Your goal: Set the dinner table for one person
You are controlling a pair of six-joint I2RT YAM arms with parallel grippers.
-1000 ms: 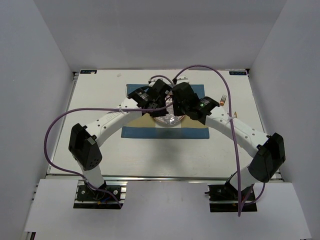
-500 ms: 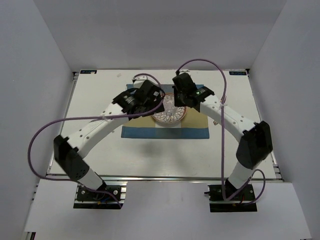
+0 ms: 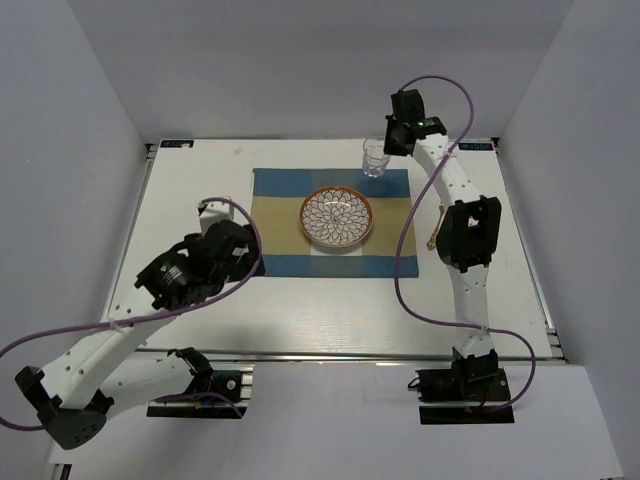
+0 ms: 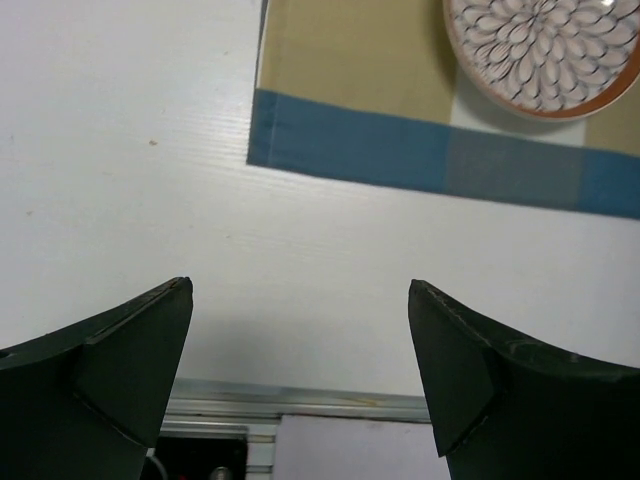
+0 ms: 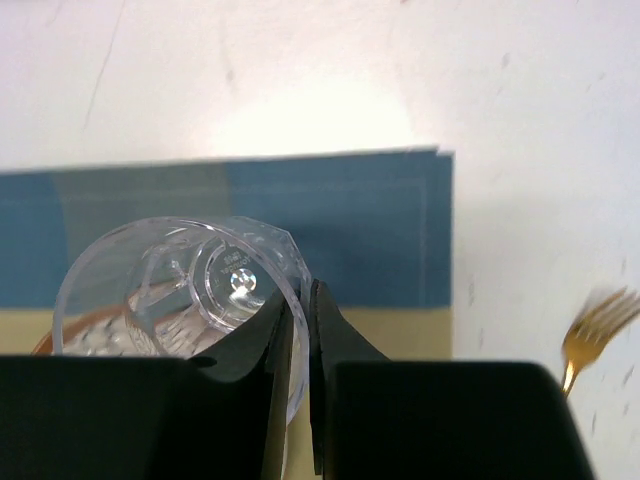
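Observation:
On the white dinner table [image 3: 200, 190] lies a blue-and-tan checked placemat [image 3: 275, 215] with a patterned, orange-rimmed plate [image 3: 338, 217] in its middle. My right gripper [image 5: 303, 310] is shut on the rim of a clear glass [image 5: 180, 290], one finger inside and one outside. The glass [image 3: 375, 157] is at the placemat's far right corner. A gold fork [image 3: 437, 225] lies right of the mat, partly behind the right arm. My left gripper [image 4: 300, 340] is open and holds nothing, above bare table by the mat's near left corner [image 4: 262, 155].
The table's metal near edge [image 4: 330, 405] shows just below the left fingers. Grey walls close in the table on three sides. The right arm's forearm [image 3: 468, 232] stands over the table's right side, and purple cables loop from both arms.
The left gripper opened and swung back to the near left, leaving the plate on the placemat. The right arm moved from over the plate to the mat's far right corner with the glass.

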